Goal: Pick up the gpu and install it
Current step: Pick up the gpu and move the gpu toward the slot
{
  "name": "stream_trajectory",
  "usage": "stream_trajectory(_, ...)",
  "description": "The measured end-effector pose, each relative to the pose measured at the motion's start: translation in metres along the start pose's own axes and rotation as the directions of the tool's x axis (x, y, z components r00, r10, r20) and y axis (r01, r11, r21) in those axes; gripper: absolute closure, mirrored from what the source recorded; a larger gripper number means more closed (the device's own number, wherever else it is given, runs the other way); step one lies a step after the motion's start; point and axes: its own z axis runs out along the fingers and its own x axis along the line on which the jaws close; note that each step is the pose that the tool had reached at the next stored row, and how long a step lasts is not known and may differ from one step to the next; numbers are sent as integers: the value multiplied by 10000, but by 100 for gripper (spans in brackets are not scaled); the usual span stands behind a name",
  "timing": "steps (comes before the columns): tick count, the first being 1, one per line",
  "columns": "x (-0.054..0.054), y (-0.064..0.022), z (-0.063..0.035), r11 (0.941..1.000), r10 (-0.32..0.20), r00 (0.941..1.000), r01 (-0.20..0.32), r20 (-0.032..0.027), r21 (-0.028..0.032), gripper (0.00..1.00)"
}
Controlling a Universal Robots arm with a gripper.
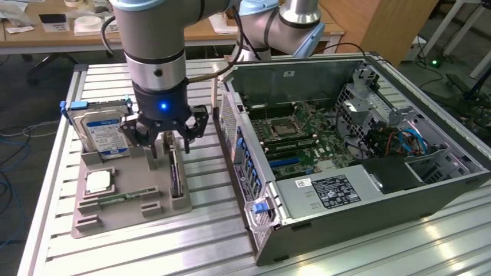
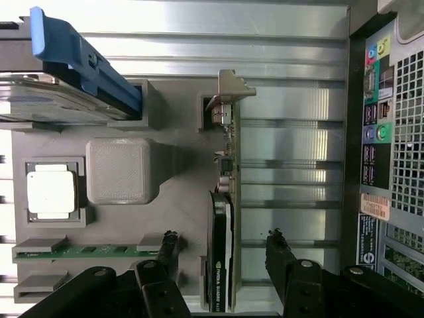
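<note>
The gripper (image 2: 220, 242) is standing fully open and empty, straddling the upright gpu (image 2: 225, 165), whose long axis is running crosswise between its fingers.

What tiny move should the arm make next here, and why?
Probably ease straight down a little over the gpu. The end effector is open with a finger on either side of the card, which stands on edge in the grey holder and is not yet gripped.
</note>
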Motion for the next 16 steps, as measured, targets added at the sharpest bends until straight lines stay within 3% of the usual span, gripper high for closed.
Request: stream_trajectory(16,-2,-9,292,10000,-2,10000,2,0,0,35)
